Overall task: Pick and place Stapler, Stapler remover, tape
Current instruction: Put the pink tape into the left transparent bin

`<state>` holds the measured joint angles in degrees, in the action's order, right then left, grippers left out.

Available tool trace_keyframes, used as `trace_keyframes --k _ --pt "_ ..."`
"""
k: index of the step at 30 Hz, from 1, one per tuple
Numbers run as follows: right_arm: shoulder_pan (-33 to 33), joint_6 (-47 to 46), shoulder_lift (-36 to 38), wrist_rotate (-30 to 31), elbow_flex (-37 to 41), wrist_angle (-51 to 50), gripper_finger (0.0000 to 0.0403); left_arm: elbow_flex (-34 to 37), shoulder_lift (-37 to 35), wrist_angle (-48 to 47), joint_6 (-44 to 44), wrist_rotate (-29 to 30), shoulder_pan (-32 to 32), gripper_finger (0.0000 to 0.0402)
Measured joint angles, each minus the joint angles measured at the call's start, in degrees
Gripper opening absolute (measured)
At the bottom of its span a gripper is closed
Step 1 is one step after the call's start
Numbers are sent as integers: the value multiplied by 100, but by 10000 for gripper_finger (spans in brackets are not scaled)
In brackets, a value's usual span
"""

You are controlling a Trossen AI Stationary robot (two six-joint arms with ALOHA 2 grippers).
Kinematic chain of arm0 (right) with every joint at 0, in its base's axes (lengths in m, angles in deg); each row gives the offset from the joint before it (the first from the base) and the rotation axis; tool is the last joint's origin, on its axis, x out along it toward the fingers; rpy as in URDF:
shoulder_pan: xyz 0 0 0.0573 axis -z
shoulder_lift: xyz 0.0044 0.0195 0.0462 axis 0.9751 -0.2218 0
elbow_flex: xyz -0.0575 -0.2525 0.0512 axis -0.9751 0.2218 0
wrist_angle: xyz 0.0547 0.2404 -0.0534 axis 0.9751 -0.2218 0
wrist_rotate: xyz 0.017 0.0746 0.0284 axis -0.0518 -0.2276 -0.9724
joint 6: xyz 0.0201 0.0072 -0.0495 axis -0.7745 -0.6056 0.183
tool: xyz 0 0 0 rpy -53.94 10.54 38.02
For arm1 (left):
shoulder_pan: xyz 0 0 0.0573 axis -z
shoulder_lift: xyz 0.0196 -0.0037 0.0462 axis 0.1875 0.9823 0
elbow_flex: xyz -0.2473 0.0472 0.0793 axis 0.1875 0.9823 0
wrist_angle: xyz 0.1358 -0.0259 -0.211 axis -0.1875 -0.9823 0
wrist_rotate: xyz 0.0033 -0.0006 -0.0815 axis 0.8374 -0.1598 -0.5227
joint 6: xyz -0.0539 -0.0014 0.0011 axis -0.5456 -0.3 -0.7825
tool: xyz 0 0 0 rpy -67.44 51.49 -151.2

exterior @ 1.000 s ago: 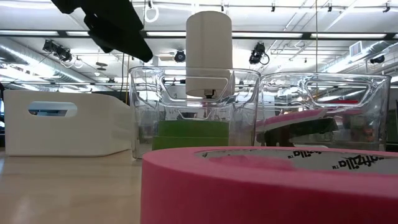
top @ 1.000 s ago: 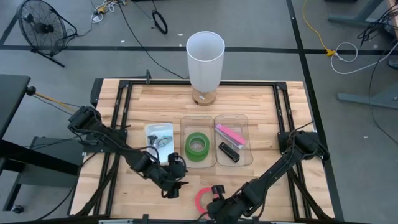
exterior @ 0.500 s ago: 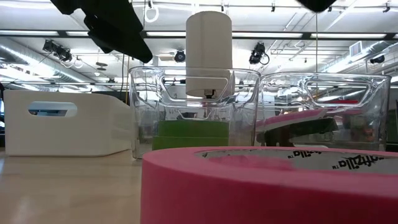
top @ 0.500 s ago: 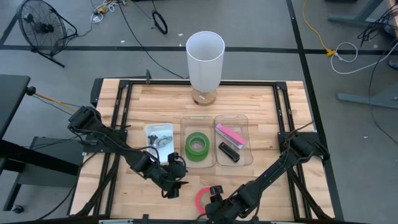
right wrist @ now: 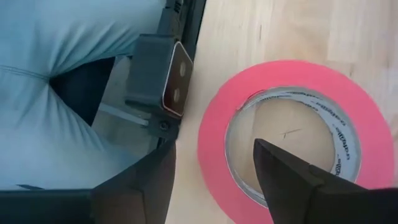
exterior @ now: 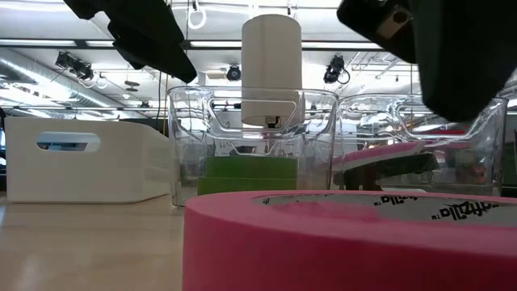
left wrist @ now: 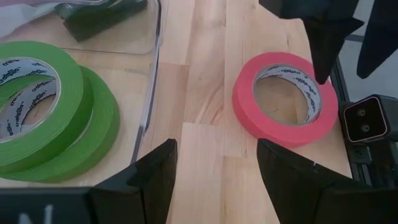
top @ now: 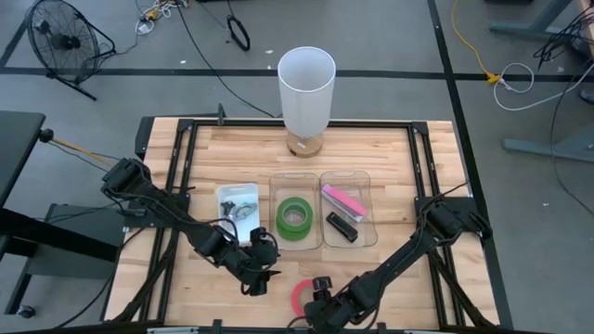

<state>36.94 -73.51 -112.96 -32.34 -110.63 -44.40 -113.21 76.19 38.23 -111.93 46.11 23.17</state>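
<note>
The right gripper (right wrist: 214,180) hangs directly over the red-pink tape roll (right wrist: 289,134) at the table's near edge, fingers spread and empty, one finger over the roll's open centre and the other outside its rim, which reads as lining up to pinch the wall of the ring. The roll lies flat on the bare wood, just beside the small camera block (right wrist: 160,78) on the table frame, so the approach probably has to be from straight above. The left gripper (left wrist: 214,180) waits near the roll on its other side, jaws parted and holding nothing, looking across at it. Beyond, the middle clear bin (top: 278,243) holds two green tape rolls (left wrist: 46,109) stacked off-centre, likely the red-pink roll's destination since like items are grouped. The right-hand clear bin (top: 369,239) holds a pink stapler (top: 343,200) and a dark object, and a white bin (top: 224,199) sits to the left with small metal items I cannot identify. A white cylinder (top: 306,88) stands at the far edge.
</note>
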Motion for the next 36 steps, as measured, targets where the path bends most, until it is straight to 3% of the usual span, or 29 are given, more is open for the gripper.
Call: trace_keyframes --k 8,25,36 --pt "-36 -50 3 251 28 -129 217 0 0 0 -3 0 0 225" --pt "-36 -494 38 -58 908 652 217 0 0 2 -4 2 0 225" --pt "-27 -304 22 246 953 635 217 0 0 2 -4 4 0 225"
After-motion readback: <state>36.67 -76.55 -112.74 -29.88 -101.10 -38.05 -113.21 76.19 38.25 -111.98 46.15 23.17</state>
